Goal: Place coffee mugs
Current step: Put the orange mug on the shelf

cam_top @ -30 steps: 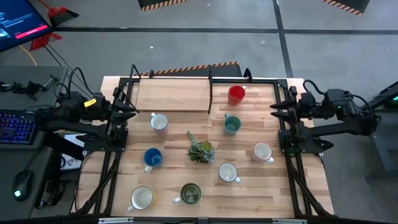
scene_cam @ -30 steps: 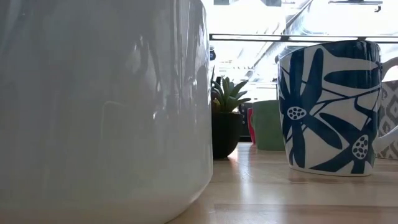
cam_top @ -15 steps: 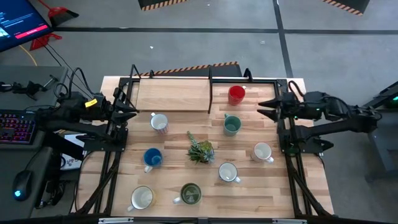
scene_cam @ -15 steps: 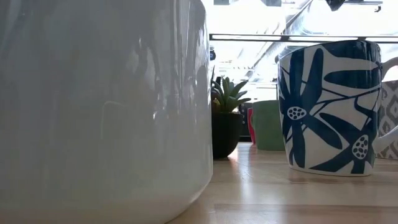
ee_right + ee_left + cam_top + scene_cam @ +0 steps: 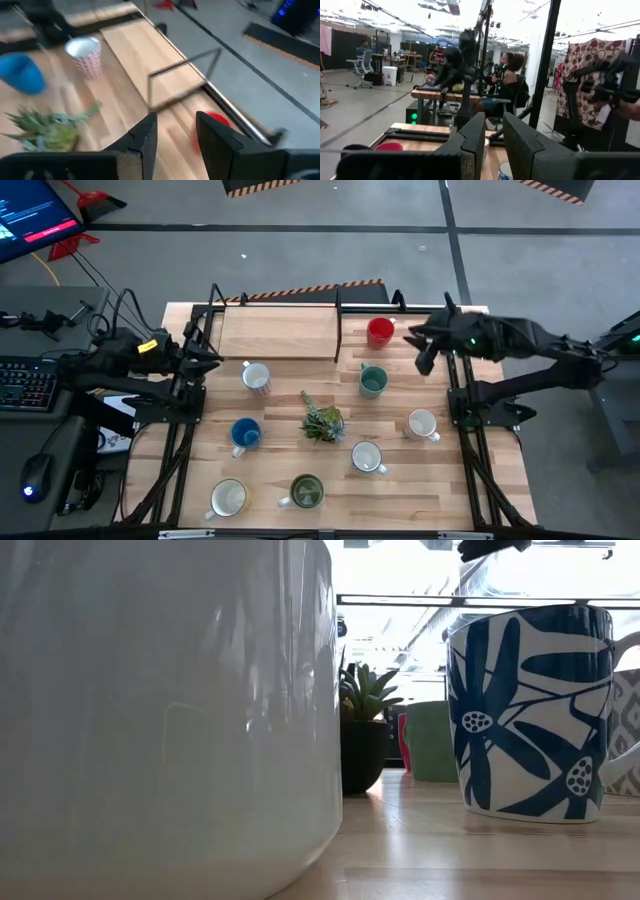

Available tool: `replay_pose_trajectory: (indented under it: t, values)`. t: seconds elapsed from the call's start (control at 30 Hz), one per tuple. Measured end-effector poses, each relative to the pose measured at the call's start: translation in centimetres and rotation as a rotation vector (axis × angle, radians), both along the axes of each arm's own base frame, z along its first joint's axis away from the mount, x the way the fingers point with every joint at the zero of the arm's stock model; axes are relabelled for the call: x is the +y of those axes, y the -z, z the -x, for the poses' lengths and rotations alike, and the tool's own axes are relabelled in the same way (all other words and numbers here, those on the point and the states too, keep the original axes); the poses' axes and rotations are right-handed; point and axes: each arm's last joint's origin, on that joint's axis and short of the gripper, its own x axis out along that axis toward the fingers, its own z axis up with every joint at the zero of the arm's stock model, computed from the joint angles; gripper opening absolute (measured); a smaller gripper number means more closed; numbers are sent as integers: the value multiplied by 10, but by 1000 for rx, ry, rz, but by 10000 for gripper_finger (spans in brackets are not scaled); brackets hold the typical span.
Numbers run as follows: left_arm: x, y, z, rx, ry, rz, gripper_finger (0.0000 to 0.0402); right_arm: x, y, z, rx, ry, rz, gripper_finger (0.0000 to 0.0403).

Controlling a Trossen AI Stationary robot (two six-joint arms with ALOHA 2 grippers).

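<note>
The right end effector (image 5: 418,348) hangs over the far right part of the table (image 5: 290,480), its two fingers (image 5: 141,141) parted with nothing between them; in its own wrist view the gap between them is bare wood. Just beside it, toward the table's middle, stands the red mug (image 5: 379,331), and the teal mug (image 5: 373,380) sits a little nearer the front; neither is touched. The left end effector (image 5: 208,354) waits at the left edge of the table, fingers a little apart and holding nothing, with the patterned white mug (image 5: 256,376) near it.

Judging by how things lie, the task looks barely begun; no mug is held; all eight stand loose on the table. Besides those three there are the blue mug (image 5: 244,432), the olive mug (image 5: 305,491), and three more white mugs: one at the front left (image 5: 228,498), one right of centre (image 5: 367,457), one near the right side (image 5: 422,423). The raised wooden board (image 5: 278,332) at the back carries none of them; the small plant (image 5: 323,421) stands in the middle. The red mug seems the likeliest first pick, being closest to the right end effector.
</note>
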Motion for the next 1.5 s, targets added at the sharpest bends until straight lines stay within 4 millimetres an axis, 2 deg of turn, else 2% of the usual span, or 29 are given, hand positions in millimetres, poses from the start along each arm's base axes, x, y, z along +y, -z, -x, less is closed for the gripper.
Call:
replay_pose_trajectory:
  t: [0.1, 0.23, 0.4, 0.63, 0.8, 1.03, 1.23, 1.4, 1.5]
  values:
    - [0, 3, 0, 29, 1, 20, 58, -11, -14, -9, 112, 25, -24, 119]
    - [1, 8, -1, 84, -22, 50, 58, -31, -13, -26, 277, 77, -115, 119]
    - [1, 13, -2, 136, -20, 78, 58, -65, 8, -50, 417, 94, -235, 119]
    - [1, 14, -2, 150, -21, 77, 58, -105, 40, -84, 491, 54, -300, 119]
    - [1, 14, -2, 150, -20, 76, 58, -121, 63, -102, 550, 39, -339, 119]
    - [1, 14, -2, 150, -19, 76, 58, -134, 89, -124, 617, -15, -338, 119]
    - [1, 14, -2, 150, -19, 76, 58, -145, 95, -123, 574, -27, -336, 119]
    - [1, 14, -2, 150, -19, 76, 58, -153, 122, -101, 564, 30, -413, 119]
    - [1, 14, -2, 149, -19, 76, 58, -152, 128, -93, 515, 49, -410, 119]
